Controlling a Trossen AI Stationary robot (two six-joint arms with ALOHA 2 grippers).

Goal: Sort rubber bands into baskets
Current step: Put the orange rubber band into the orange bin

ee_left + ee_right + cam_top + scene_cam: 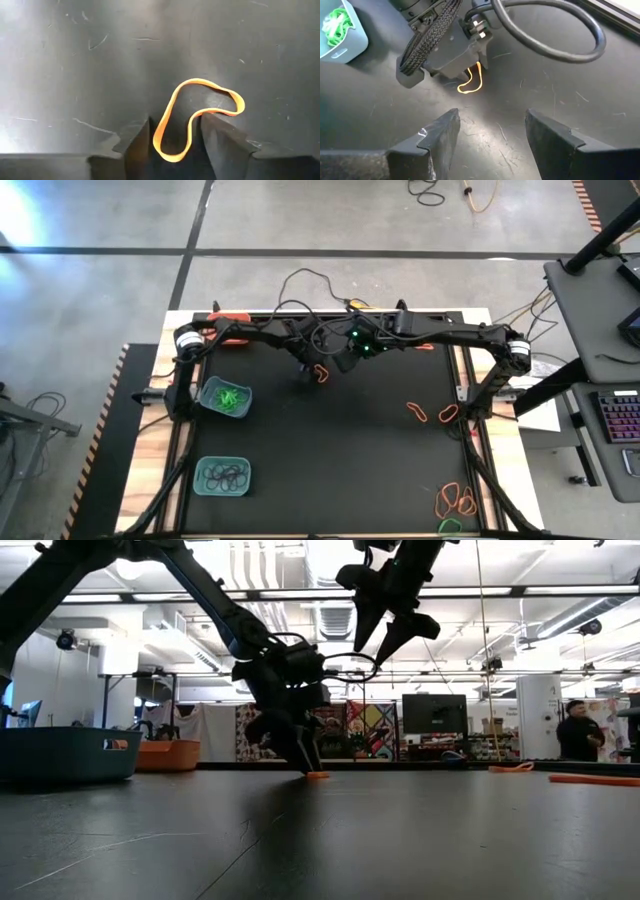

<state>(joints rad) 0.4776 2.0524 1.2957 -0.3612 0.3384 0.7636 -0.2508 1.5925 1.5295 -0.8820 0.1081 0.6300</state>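
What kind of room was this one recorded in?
Probably a robotics lab or workshop: bare concrete floor with loose cables, a side desk with a keyboard, and open ceiling pipes above cluttered benches.

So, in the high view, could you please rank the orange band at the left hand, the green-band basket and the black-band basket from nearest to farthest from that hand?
1. Orange band, right at the left hand.
2. Green-band basket, on the table's left side.
3. Black-band basket, near the front left edge.
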